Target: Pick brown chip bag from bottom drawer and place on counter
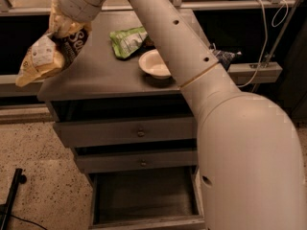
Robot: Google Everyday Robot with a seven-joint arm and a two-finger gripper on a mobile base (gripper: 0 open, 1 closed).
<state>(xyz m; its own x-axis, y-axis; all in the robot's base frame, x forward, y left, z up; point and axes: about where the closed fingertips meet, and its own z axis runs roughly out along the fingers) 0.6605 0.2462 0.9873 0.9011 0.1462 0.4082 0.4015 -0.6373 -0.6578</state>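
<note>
The brown chip bag [48, 54], crinkled brown and yellow with a white label, hangs in the air over the left edge of the counter [100, 73]. My gripper [62, 25] holds the bag by its top, up at the far left above the counter. The bag tilts down to the left, partly past the counter's left edge. The bottom drawer [144, 198] stands pulled open below, and its dark inside shows nothing in it. My white arm crosses the right half of the view and hides part of the counter.
A green bag [127, 40] and a white bowl [153, 63] lie on the counter's middle and right. A dark blue bag [225, 56] peeks out behind my arm. Two upper drawers [129, 131] with round knobs are shut. A black stand [12, 200] is on the floor at left.
</note>
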